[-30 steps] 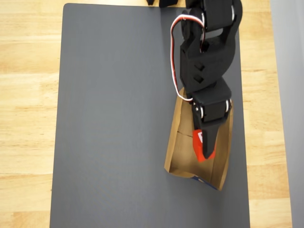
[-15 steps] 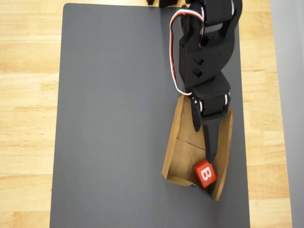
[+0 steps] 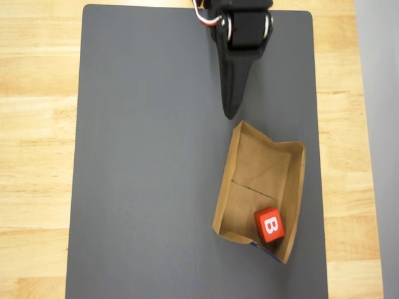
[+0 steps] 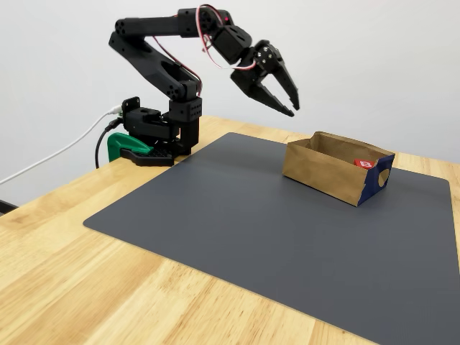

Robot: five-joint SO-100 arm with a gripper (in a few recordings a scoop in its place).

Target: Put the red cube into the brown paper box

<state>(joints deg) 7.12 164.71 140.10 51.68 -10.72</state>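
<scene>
One black arm stands at the far end of the wooden bench, its base fixed beside a green clamp. In the fixed view the lower link rises up and back from the base, the upper link runs forward at the top, and the wrist bends downward so that the fingers slope down towards the mat. The fingers hang in the air, clear of every object, and hold nothing. In the fixed view the two tips stand slightly apart with a narrow gap between them; in the overhead view they appear as a single dark tapering point, so the gap cannot be read from that view.

A dark grey mat covers the bench below the fingers. The brown paper box sits on this mat ahead of the fingertips, its nearest wall just beyond them in the overhead view and well below them in the fixed view. The box is open at the top, with a creased floor and a blue-printed patch at its corner furthest from the fingers.

The red cube lies on the box floor at the end furthest from the fingers, close to the blue corner, with its white letter "B" facing up. In the fixed view the cube shows just above the box rim.
</scene>
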